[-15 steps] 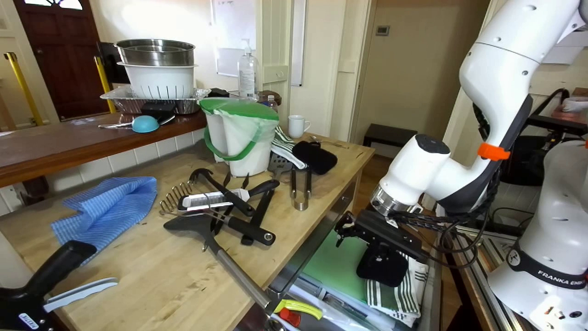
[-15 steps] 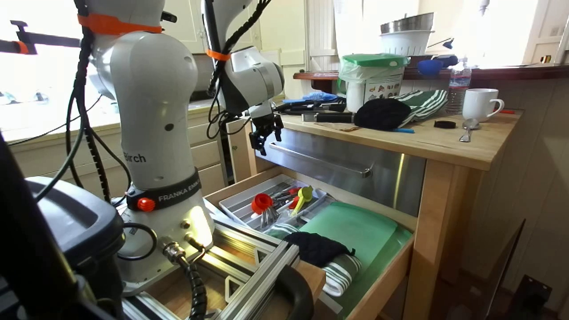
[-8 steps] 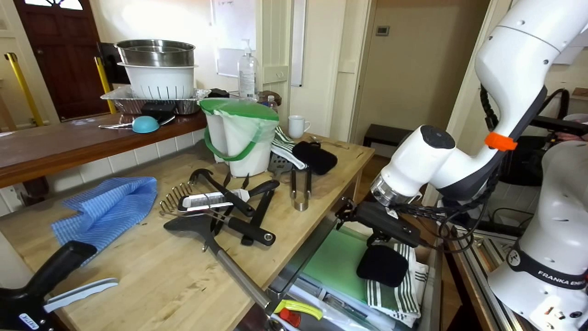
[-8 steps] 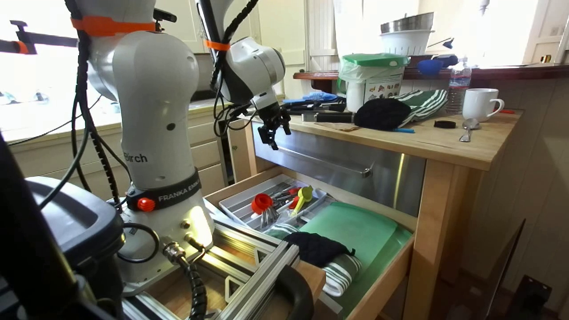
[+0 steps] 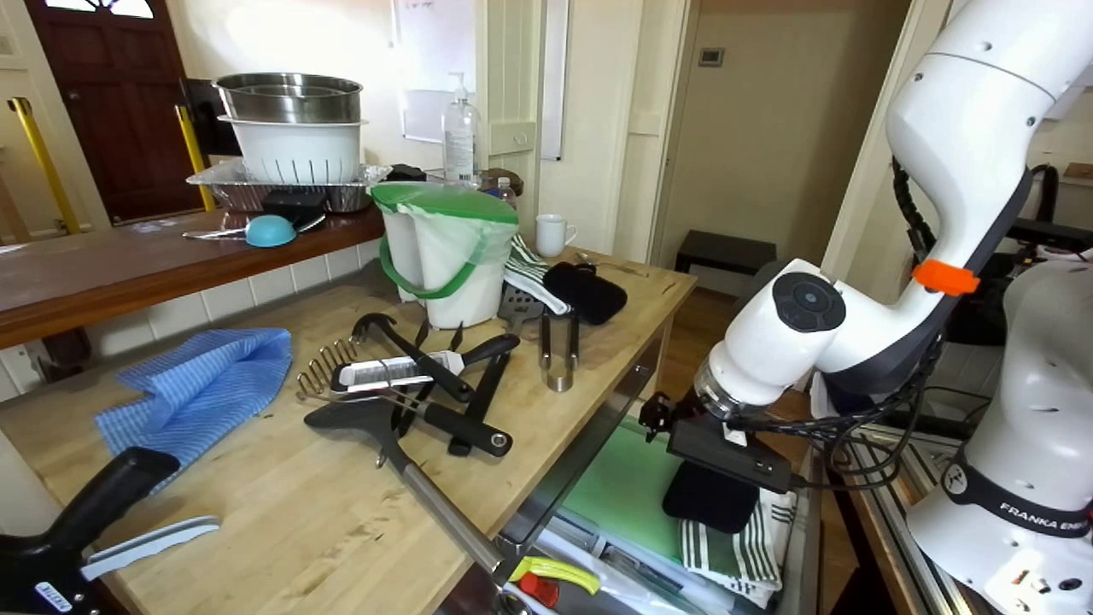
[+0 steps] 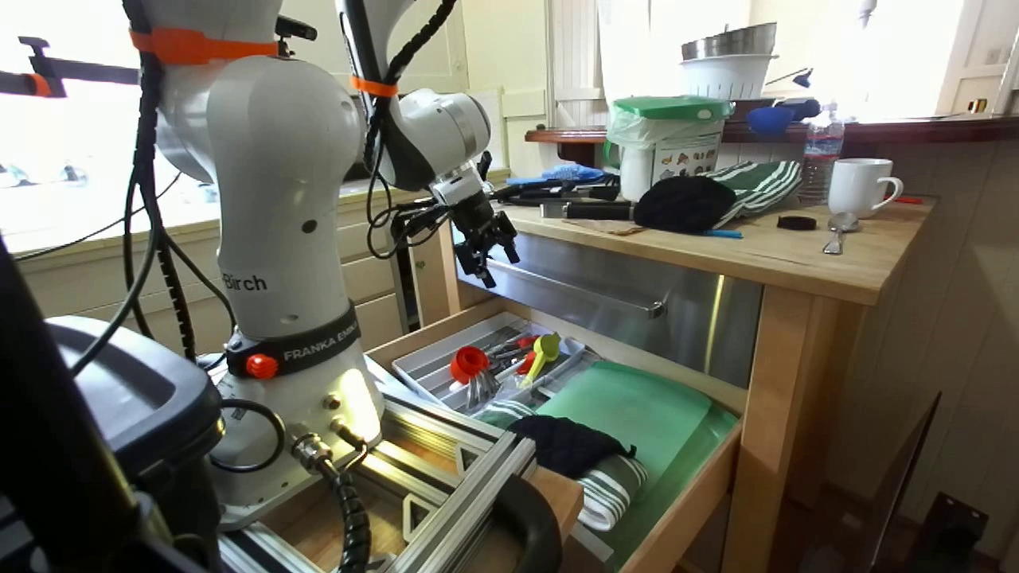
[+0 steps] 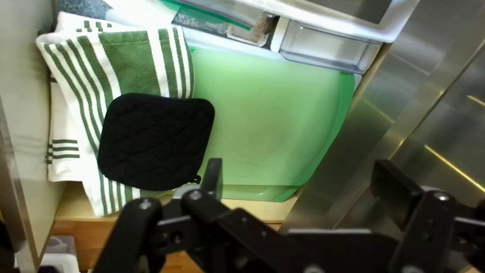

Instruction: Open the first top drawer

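Note:
The first top drawer (image 6: 700, 310) is shut beneath the worktop; its inside is hidden. Its steel front carries a long bar handle (image 6: 573, 291) in an exterior view. In the wrist view the steel surface (image 7: 420, 129) runs diagonally on the right. My gripper (image 6: 500, 269) hangs tilted downward near the handle's left end; I cannot tell whether it touches. It also shows in an exterior view (image 5: 656, 417), and its fingers stand wide apart with nothing between them in the wrist view (image 7: 303, 172).
A deeper lower drawer (image 6: 692, 501) stands pulled out below, with a green mat (image 7: 265, 121), striped towel (image 7: 132, 60), black pot holder (image 7: 155, 140) and utensil tray (image 6: 422, 374). The worktop (image 5: 290, 512) above holds several utensils, a blue cloth (image 5: 205, 376) and a green-lidded bin (image 5: 461, 273).
The gripper first rose and moved toward the worktop, then dropped a little while the wrist turned and tilted. Both drawers and the objects have not moved.

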`<action>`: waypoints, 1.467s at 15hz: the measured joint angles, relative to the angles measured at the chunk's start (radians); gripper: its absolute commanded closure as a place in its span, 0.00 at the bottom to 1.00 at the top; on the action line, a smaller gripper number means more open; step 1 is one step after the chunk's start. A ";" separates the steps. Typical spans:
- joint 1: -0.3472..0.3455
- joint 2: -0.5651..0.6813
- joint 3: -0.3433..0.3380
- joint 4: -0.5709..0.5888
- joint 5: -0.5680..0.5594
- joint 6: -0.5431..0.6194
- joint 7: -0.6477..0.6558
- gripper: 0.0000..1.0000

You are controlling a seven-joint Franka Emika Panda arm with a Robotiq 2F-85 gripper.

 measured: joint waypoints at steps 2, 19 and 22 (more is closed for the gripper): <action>0.009 0.004 0.004 0.001 0.011 -0.028 0.008 0.00; 0.142 -0.003 0.070 0.016 0.015 -0.390 -0.016 0.00; 0.142 -0.003 0.070 0.016 0.015 -0.391 -0.016 0.00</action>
